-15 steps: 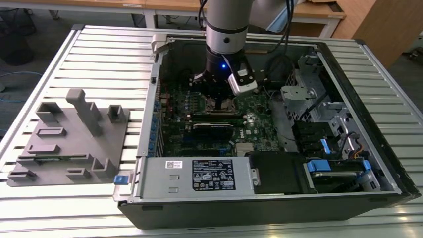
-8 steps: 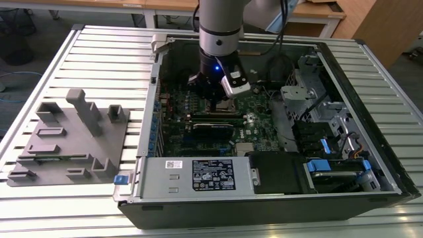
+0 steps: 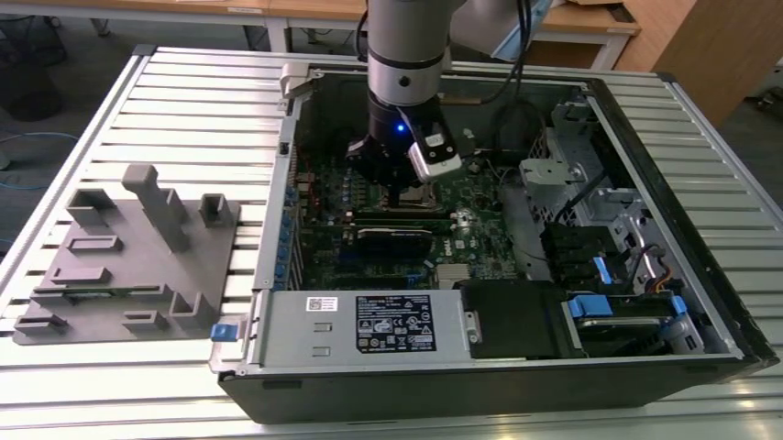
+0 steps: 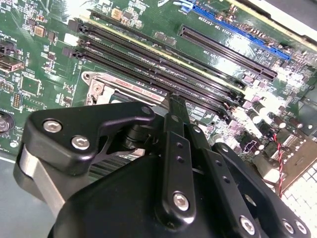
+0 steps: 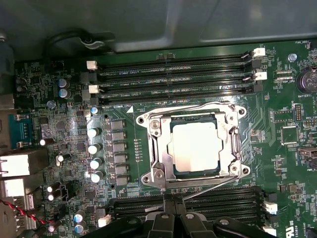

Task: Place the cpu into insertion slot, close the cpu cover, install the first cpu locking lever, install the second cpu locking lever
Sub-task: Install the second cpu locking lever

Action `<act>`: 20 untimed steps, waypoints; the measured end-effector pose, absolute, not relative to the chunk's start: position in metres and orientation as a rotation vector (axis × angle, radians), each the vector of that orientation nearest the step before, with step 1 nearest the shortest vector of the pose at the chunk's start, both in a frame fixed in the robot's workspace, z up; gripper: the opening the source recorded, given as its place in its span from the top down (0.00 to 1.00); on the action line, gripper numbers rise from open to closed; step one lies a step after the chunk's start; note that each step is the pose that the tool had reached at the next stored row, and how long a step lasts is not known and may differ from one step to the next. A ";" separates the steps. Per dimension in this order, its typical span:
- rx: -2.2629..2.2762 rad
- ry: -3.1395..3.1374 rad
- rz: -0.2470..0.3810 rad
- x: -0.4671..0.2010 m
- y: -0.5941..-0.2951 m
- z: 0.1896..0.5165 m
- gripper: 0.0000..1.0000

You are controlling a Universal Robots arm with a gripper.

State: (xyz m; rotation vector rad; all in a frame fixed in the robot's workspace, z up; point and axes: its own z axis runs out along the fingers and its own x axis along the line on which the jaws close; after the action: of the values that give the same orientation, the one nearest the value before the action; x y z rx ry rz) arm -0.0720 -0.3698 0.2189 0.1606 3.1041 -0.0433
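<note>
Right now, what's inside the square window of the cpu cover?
The cpu fills the window of the cpu cover in the first wrist view, its pale metal top showing. The insertion slot's contacts beneath the chip are hidden.

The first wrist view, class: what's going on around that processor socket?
One robot arm reaches down into an open computer case, its gripper hovering at the edge of the insertion slot. The cpu already lies in the slot, and the cpu cover lies flat around it, with the silver top showing through its window. A thin wire lever beside the gripper slants up off the frame.
</note>
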 end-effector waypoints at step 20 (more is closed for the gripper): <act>0.161 3.104 -0.040 -0.078 -0.370 0.209 0.89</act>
State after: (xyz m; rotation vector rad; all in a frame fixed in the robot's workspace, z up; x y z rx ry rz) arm -0.0776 -0.3698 0.2093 0.1606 3.1041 -0.0404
